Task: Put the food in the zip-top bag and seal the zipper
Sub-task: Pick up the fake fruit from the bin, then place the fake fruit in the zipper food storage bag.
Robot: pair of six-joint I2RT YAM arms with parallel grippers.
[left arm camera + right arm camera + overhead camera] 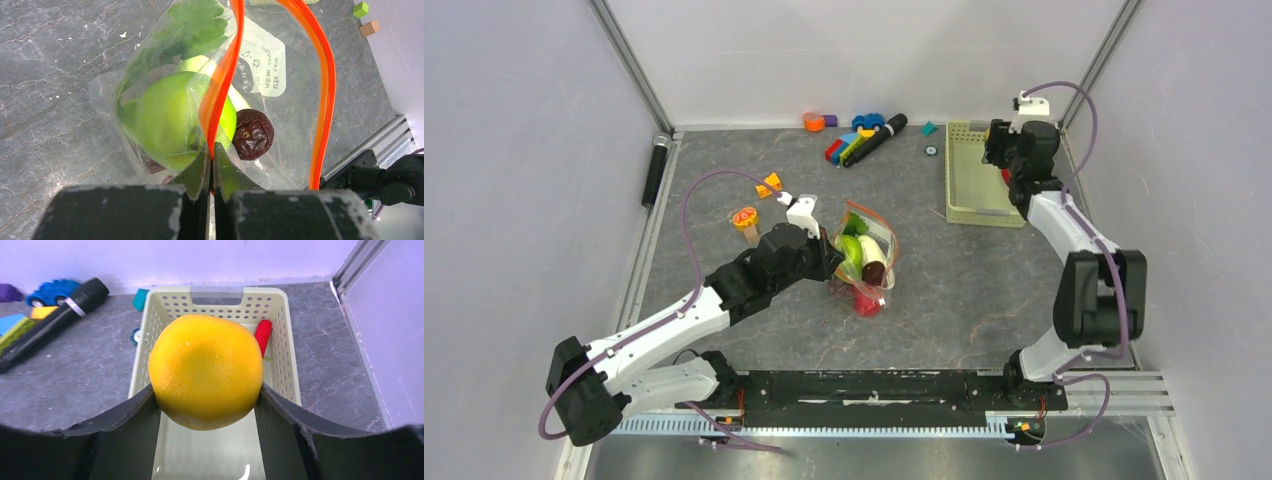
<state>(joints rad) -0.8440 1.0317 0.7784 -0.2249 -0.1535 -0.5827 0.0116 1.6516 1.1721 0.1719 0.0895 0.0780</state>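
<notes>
Clamping the round yellow fruit (205,370) above the basket (215,295) with my right gripper (206,390), I risk it squirting free, while my left gripper (211,155) pinches the zipper (220,85) of the bag (280,125).

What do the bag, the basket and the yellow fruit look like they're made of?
The bag looks like thin clear plastic film, glossy; it crinkles and shows its contents. The basket looks like pale green moulded plastic, semi-matte, with regular holes. The yellow fruit is probably real citrus, with a pebbled peel and soft sheen.
</notes>
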